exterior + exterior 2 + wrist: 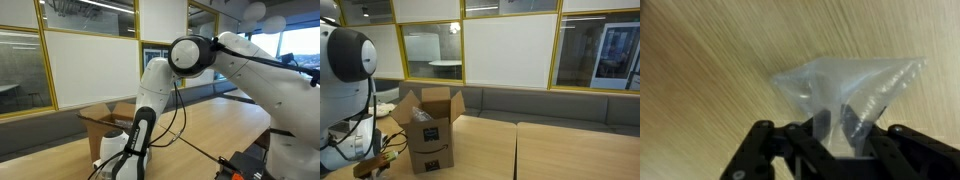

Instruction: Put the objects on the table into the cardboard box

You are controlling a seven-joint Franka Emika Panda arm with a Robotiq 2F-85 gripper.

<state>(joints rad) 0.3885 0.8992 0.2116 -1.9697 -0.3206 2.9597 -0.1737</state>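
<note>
Exterior view: arm point(150, 90) bent down over the table point(225, 120), wrist low beside the cardboard box point(100, 122); can't read the jaws here. Exterior view: same box point(432, 132), flaps up, at the table's end. Wrist view: gripper point(840, 120) nearly together, pinching the clear film bundle point(855, 80), which lies on the tabletop.

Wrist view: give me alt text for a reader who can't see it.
The end effector, entering from the bottom, has its black fingers closed on a clear plastic film bundle lying on the wood-grain table.
</note>
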